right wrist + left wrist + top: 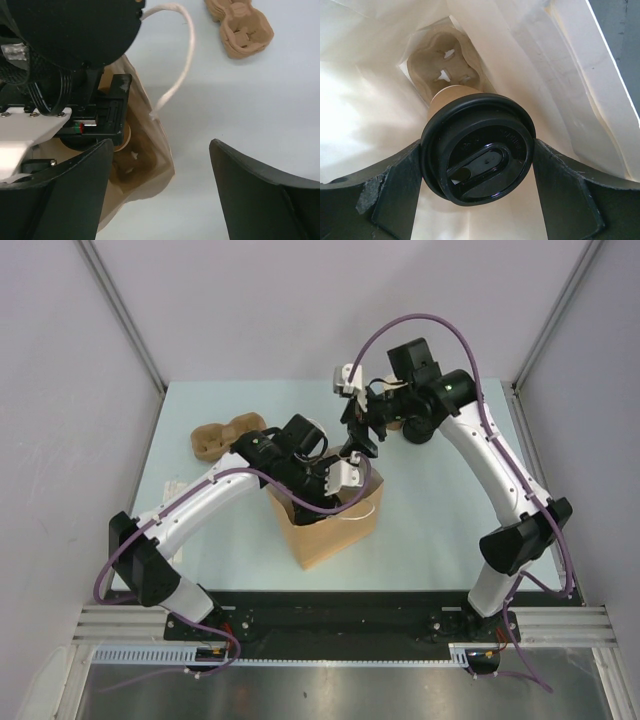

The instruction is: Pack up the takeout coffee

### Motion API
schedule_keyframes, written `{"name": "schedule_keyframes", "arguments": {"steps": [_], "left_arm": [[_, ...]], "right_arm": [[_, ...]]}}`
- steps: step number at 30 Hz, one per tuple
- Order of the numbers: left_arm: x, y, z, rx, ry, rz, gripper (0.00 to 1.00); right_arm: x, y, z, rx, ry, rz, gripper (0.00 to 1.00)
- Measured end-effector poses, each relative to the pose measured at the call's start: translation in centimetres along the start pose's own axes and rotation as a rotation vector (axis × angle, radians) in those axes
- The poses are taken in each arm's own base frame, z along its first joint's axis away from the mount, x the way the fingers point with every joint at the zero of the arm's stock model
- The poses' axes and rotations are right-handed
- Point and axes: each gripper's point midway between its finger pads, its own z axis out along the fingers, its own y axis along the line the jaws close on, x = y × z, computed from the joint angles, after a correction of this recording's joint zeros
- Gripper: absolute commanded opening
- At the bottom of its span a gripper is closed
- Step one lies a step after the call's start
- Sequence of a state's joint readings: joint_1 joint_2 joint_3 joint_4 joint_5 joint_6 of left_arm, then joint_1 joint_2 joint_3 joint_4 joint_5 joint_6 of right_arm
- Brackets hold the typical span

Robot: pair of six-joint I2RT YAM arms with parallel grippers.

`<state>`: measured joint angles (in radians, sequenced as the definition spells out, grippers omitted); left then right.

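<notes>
The takeout coffee, a small kraft cup with a black lid, hangs upright inside the brown paper bag. My left gripper is shut on it, its fingers pressing both sides of the lid. Below the cup, a moulded pulp cup carrier lies on the bag's floor. In the top view my left gripper reaches down into the bag's mouth. My right gripper is open and empty, hovering just beyond the bag's far edge. In the right wrist view only a sliver of the cup shows.
A second pulp cup carrier lies on the table to the far left of the bag and also shows in the right wrist view. The bag's white string handle hangs out over the table. Grey walls enclose the table on three sides.
</notes>
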<state>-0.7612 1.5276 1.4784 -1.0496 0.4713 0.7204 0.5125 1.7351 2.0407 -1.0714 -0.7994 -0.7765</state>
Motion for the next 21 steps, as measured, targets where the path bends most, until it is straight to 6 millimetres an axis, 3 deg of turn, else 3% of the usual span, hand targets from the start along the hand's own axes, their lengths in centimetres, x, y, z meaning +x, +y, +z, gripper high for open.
{"name": "schedule_keyframes", "arguments": {"steps": [8,12,13,15,17,21], "left_arm": [[0.6,-0.2,0.0,0.008,0.022,-0.007,0.24],[0.5,-0.1,0.1,0.003,0.015,-0.001,0.23],[0.5,-0.1,0.2,0.002,0.015,-0.002,0.22],[0.7,0.1,0.4,-0.002,0.014,-0.010,0.21],[0.9,0.3,0.5,-0.008,0.011,-0.021,0.20],[1.1,0.9,0.4,-0.051,0.000,-0.032,0.20]], "right_arm": [[0.9,0.5,2.3,-0.058,0.031,-0.077,0.52],[2.4,0.3,3.6,-0.090,0.061,-0.074,0.37],[2.8,0.3,3.8,-0.099,0.070,-0.073,0.31],[3.4,0.6,3.9,-0.115,0.085,-0.071,0.11],[3.7,0.9,3.8,-0.128,0.094,-0.077,0.00],[3.8,1.3,3.5,-0.141,0.098,-0.068,0.00]]}}
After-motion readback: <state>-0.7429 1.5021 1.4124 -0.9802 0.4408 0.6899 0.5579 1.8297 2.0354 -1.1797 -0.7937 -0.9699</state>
